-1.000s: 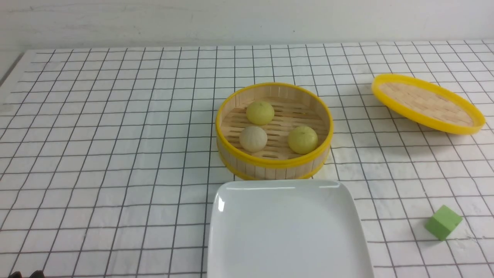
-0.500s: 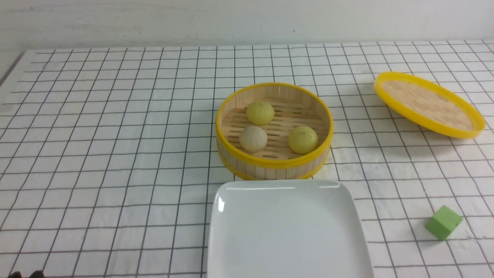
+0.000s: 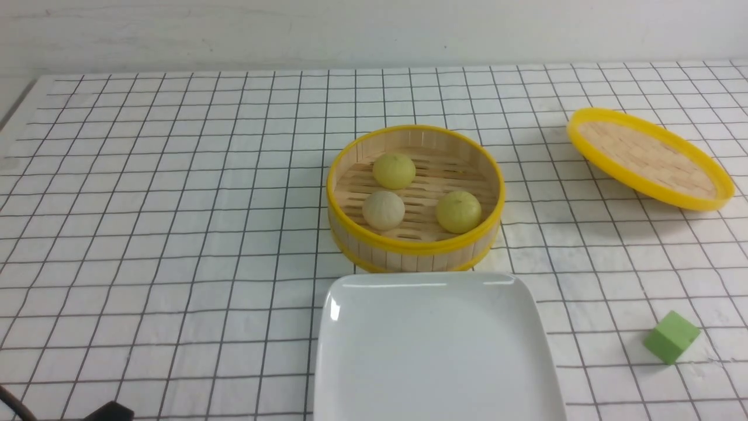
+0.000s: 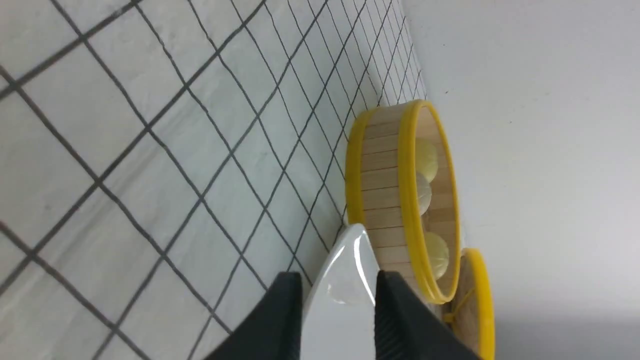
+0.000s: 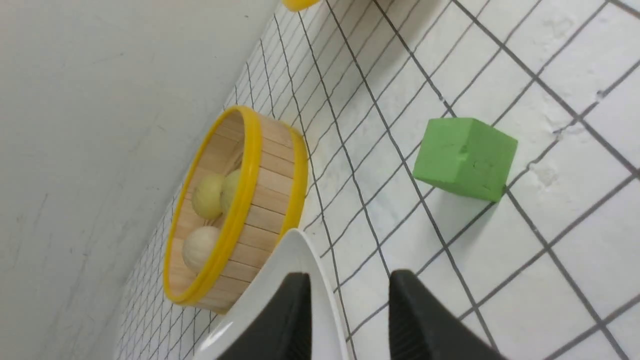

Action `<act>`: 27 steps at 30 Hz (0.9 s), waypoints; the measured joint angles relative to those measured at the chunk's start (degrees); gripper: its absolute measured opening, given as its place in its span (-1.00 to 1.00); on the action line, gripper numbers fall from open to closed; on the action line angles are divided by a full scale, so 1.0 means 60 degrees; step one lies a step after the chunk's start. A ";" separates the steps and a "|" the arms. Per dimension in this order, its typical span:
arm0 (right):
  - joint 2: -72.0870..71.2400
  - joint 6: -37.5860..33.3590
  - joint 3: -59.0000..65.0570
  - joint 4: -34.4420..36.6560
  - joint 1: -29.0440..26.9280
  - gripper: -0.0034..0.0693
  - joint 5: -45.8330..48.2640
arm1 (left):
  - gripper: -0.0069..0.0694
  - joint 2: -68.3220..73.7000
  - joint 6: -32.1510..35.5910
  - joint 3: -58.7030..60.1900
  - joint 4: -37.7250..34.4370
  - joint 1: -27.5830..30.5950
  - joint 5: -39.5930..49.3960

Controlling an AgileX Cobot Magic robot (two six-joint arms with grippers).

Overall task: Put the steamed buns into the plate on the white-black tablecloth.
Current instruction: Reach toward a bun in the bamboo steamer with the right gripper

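The steamer (image 3: 416,248) — open, its lid (image 3: 648,158) off to the right — holds all three buns: two greenish (image 3: 394,171) (image 3: 459,211), one beige (image 3: 383,210). The bare plate (image 3: 438,351) sits just in front, presumably to keep each transfer short. Left claw (image 4: 339,280) and right claw (image 5: 352,280) both stand part-way open — nothing between the fingers of either, ready for buns.

From my front camera, the near edge of the white plate (image 3: 435,345) is cut off by the frame. I get only a dark sliver of the left gripper in its corner, and I can't see the right gripper there.
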 joint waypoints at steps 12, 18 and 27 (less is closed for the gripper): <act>0.2838 -0.2259 -0.4365 -0.3896 0.0000 -0.93 0.3067 | -0.81 0.2082 0.2983 -0.4005 0.1358 0.0000 0.3419; 0.6502 -0.3113 -0.5453 -0.3635 0.0000 -0.94 0.5651 | -0.81 0.5139 0.3814 -0.4632 0.2182 0.0000 0.5772; 1.0479 -0.9892 -0.6675 0.3223 0.0724 -0.85 0.4981 | -0.81 0.7648 0.5667 -0.4694 0.1520 0.0000 0.5687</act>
